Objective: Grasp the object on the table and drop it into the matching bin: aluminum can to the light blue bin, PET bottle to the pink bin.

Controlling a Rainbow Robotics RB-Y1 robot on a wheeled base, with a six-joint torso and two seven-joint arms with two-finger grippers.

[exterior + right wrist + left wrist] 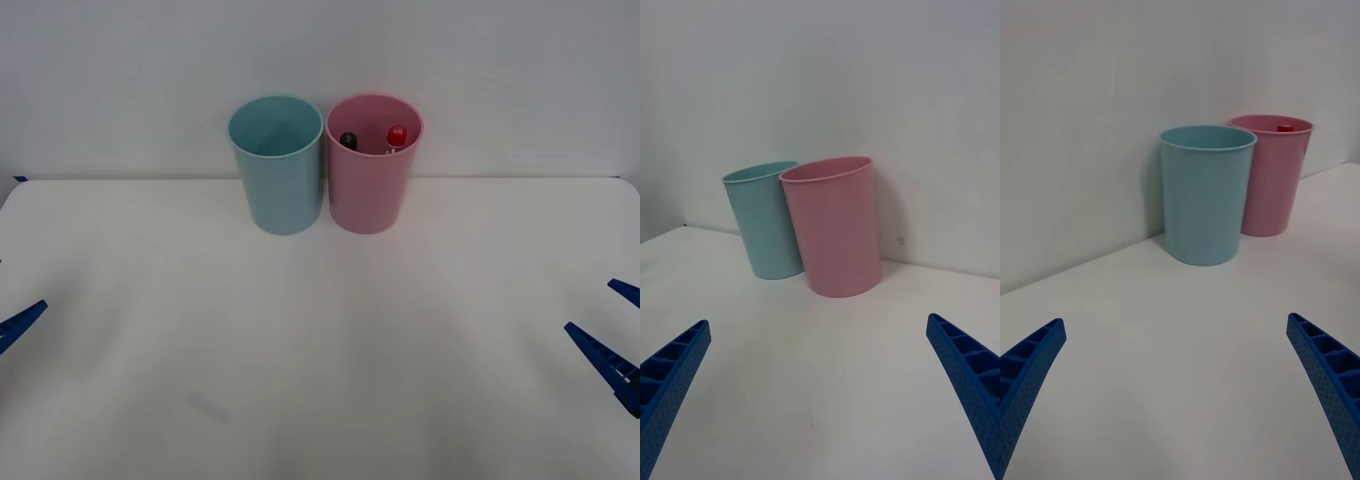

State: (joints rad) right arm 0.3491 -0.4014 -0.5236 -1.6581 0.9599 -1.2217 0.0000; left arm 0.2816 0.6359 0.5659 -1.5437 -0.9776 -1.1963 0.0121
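Front view: the PET bottle (396, 137) stands inside the pink bin (369, 190), beside a dark-capped bottle (348, 140), well ahead of both grippers. The light blue bin (279, 185) touches the pink bin.

Right wrist view: right gripper (820, 390) spread wide, empty, above the table (820, 352).

Left wrist view: left gripper (1176, 390) likewise parted, empty; red cap (1284, 127) visible at the pink rim.

I see the small clear plastic PET bottle w/ red screw cap (397, 134) standing inside the tall round pink plastic bin (368, 205), upper centre of front view, cap just below the rim on its right side. Tall round light blue plastic bin (283, 195) stands upright, touching the pink bin's left. Both sit at the far edge of the broad white table (320, 350).
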